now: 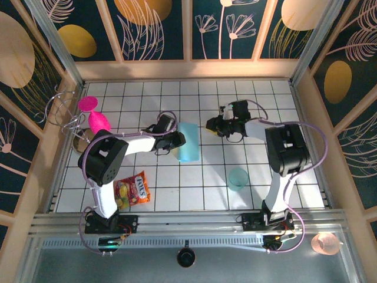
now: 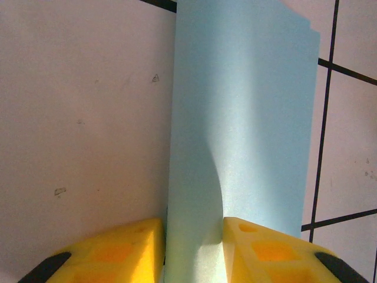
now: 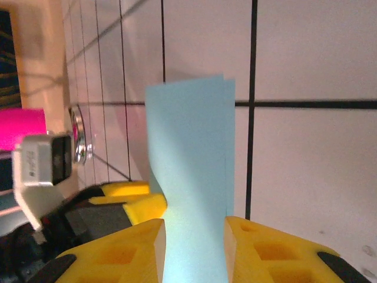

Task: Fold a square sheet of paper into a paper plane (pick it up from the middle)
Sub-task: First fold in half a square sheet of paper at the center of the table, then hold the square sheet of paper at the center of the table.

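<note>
Blue square sheet of paper (image 1: 189, 144), one; left tool (image 2: 194, 244), right tool (image 3: 194, 247), both narrowly parted.

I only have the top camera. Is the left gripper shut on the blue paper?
Observer: No. Its wrist view shows the left gripper open, with the paper visible in the gap.
Operator: And the right gripper?
Observer: The right gripper is open too, seen from its own wrist, with the paper showing between its fingers.
</note>
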`<state>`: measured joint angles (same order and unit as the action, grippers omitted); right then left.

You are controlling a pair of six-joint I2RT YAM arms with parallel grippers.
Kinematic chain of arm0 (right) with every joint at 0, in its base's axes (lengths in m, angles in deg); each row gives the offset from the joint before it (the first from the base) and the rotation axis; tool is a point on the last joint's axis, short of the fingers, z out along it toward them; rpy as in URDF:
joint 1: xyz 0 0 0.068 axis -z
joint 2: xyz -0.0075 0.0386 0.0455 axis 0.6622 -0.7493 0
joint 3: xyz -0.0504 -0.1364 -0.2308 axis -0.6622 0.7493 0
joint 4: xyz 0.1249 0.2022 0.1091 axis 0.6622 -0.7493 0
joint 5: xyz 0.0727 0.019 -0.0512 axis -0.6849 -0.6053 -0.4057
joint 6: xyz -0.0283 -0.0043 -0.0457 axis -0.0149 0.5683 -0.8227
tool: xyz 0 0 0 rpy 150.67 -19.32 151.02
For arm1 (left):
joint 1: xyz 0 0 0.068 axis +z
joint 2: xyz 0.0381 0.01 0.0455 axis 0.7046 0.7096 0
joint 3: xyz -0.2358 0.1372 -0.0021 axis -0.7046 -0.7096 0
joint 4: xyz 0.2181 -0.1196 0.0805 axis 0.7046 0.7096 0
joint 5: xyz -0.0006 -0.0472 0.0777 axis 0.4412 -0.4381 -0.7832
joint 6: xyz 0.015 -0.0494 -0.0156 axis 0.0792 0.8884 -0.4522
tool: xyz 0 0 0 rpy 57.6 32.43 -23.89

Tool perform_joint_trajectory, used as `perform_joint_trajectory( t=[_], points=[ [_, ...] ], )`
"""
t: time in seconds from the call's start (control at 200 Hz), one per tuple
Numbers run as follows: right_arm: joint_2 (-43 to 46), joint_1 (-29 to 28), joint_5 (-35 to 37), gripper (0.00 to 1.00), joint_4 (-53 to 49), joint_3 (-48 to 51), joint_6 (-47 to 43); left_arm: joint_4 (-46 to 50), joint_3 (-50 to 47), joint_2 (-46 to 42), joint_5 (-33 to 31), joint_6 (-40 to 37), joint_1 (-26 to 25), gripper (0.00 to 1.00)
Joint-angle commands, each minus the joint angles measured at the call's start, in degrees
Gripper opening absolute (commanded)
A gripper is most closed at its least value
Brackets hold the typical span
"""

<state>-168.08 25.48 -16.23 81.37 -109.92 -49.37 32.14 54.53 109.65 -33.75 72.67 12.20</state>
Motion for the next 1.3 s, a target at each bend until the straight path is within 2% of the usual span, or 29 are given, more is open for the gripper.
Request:
perform_joint_trajectory(
  t=[0.0,0.11,0.581,1.296],
  points=[
    [3.4,0.1,7.4,0.32,1.0,3.2,-1.4,2.4,-1.2,4.6,-1.9,-0.8,-0.4,0.34],
    [4.3,0.1,8.8,0.32,1.8,4.3,-1.9,2.7,-0.8,6.1,-1.3,-1.8,-0.6,0.35],
    [1.4,-1.3,6.2,0.31,1.3,2.7,-3.6,3.5,0.3,8.8,-1.0,-6.8,-1.0,0.35],
    [-0.9,-4.4,4.6,0.26,1.6,1.3,-4.0,5.3,1.9,12.3,-1.1,-8.1,-1.1,0.36]
  ],
)
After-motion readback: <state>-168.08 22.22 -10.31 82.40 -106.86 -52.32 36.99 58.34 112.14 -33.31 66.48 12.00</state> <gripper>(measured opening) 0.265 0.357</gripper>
